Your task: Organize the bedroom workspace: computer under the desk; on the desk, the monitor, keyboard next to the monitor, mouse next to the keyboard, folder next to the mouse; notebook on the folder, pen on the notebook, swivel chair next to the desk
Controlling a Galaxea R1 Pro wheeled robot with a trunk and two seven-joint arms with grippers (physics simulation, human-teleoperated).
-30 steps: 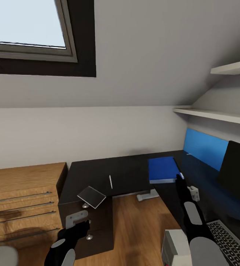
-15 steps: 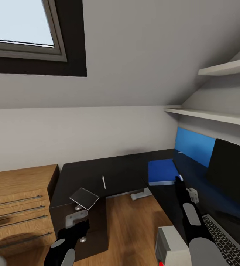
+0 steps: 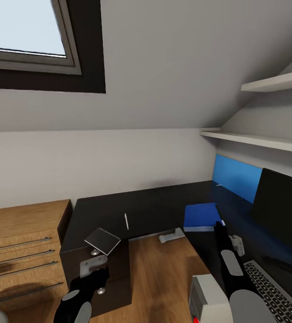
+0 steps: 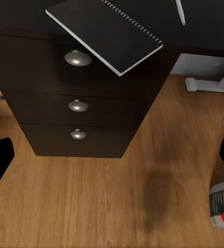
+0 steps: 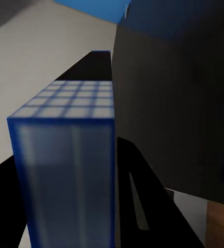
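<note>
Light-wood cabinet (image 3: 20, 237) is sitting at the far left, and beside it the notebook (image 3: 102, 240) is lying at the front corner of the desk (image 3: 146, 204), overhanging the drawer unit (image 4: 78, 106), with the pen (image 3: 126, 221) resting a little further in. The left gripper (image 3: 94, 280) is hanging low before the drawers with its fingers spread and nothing between them. To the right, the right gripper (image 3: 219, 229) is grasping the near edge of the blue folder (image 3: 201, 217) on the desktop, short of the keyboard (image 3: 276, 291) and the monitor (image 3: 283, 211), so the folder-placing step seems to be under way; next it likely needs setting flat and releasing, then fetching the notebook.
</note>
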